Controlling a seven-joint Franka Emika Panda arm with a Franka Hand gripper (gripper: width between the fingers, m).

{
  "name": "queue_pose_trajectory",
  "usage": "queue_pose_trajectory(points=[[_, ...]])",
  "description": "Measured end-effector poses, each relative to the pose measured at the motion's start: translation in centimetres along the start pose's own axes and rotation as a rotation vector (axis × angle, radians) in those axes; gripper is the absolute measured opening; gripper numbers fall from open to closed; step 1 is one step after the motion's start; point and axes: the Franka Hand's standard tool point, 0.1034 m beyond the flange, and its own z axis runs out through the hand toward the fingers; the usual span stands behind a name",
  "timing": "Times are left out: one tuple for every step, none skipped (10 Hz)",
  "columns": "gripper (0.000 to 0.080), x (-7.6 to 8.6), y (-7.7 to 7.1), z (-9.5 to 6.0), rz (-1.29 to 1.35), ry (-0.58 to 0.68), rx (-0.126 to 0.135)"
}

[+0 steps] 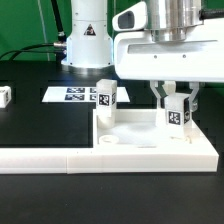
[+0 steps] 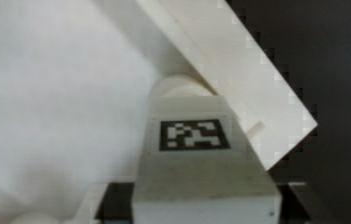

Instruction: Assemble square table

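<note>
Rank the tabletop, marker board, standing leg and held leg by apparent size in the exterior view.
1. tabletop, clearly the largest.
2. marker board, though the standing leg hides one end.
3. standing leg and held leg: these look alike, so they are not ranked against each other.

tabletop (image 1: 150, 140): white plastic, smooth, matt | leg (image 1: 177, 110): white plastic, matt | table (image 1: 40, 125): black, matt
</note>
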Motion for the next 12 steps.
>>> queue_pose_trajectory(points=[[0.0291, 0.12, 0.06, -0.02, 0.104, -0.006, 0.008], [0.0291, 0.15, 0.08, -0.02, 0.177, -0.011, 0.012], [0.0291, 0.13, 0.08, -0.01, 0.197, -0.011, 0.011], [0.0291, 0.11, 0.08, 0.00, 0.220, -0.012, 0.011], [0.0388, 0.11, 0.08, 0.01, 0.197, -0.011, 0.011], [0.0561, 0.11, 0.08, 0.02, 0.157, -0.011, 0.011], [0.0621, 0.13, 0.03, -0.02, 0.095, -0.010, 0.011], [0.0621, 0.16, -0.02, -0.06, 0.016, -0.009, 0.012], [0.0644, 0.10, -0.07, -0.06, -0.082, -0.008, 0.012], [0.0644, -0.03, -0.19, -0.05, -0.167, -0.007, 0.011], [0.0649, -0.06, -0.28, -0.06, -0.254, -0.008, 0.004], [0.0649, -0.01, -0.44, -0.17, -0.387, -0.014, -0.011]])
